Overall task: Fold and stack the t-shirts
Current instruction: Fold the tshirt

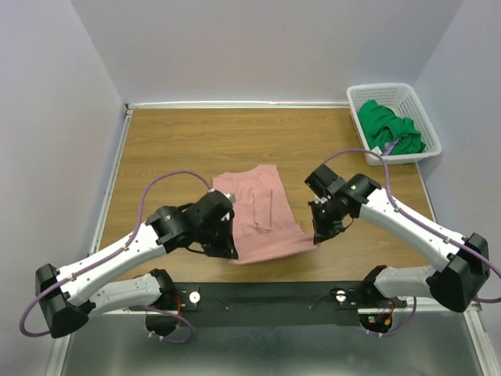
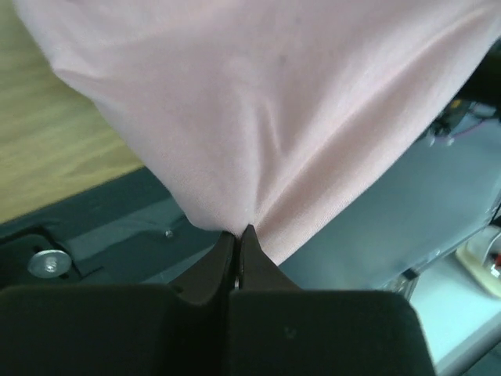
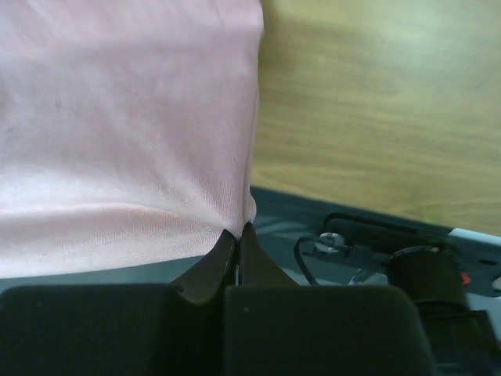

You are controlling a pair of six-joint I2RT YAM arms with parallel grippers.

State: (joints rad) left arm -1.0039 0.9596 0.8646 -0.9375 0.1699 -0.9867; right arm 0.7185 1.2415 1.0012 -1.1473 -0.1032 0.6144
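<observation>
Wrist and overhead views show us the left gripper (image 2: 237, 233) and right gripper (image 3: 238, 229) pinching corners of the pink t-shirt (image 1: 266, 227); only overhead shows the green t-shirt (image 1: 389, 129), far-right corner of the worktop (image 1: 180, 141).

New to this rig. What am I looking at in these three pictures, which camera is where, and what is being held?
These are two robot arms, bolted at the near edge of a wooden table. The wide picture comes from a fixed camera above and behind them. The two close-ups come from a camera on each wrist, looking along its own fingers. A dusty-pink t-shirt lies spread between the arms. The left gripper is shut on its near left corner and the right gripper on its near right corner. A green t-shirt sits bundled in a white basket at the table's far right corner.
</observation>
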